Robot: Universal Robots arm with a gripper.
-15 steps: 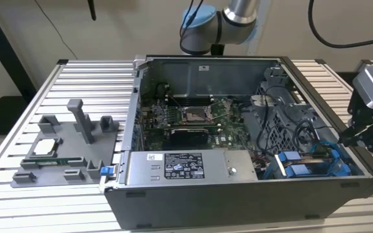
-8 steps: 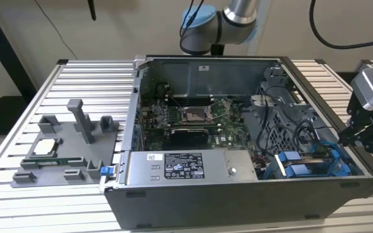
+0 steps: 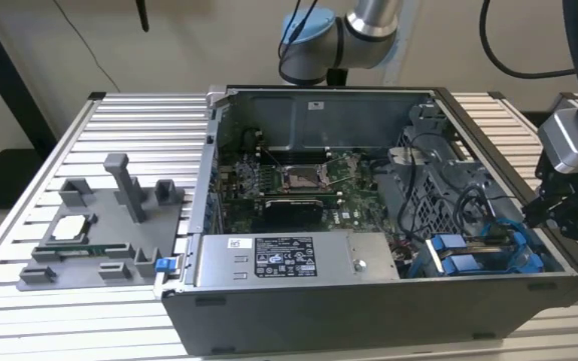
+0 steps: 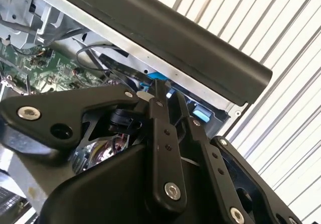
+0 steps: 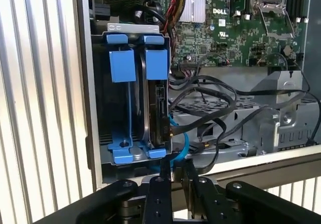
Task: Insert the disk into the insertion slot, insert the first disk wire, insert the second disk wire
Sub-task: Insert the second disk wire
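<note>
In the first wrist view the disk (image 5: 156, 101) stands on edge in its blue carrier inside the insertion slot (image 5: 123, 156), a grey bay with blue rails and tabs, beside a second blue carrier (image 5: 122, 66). A blue wire (image 5: 184, 143) and black wires (image 5: 210, 101) run from the disk's connector edge. My gripper (image 5: 177, 165) hovers at the case rim just outside that bay, its black fingers close together with nothing seen between them. In the second wrist view the gripper (image 4: 168, 92) sits just outside the case wall. In the exterior view the gripper (image 3: 562, 216) hangs off the case's right side near the bay (image 3: 480, 259).
The open computer case (image 3: 369, 316) lies on a slatted metal table (image 3: 138, 128). Inside are the motherboard (image 3: 299, 180), a grey labelled power-supply box (image 3: 289, 259) and a perforated metal cage (image 3: 439, 188). A grey fixture (image 3: 98, 233) with small parts stands at the exterior view's left.
</note>
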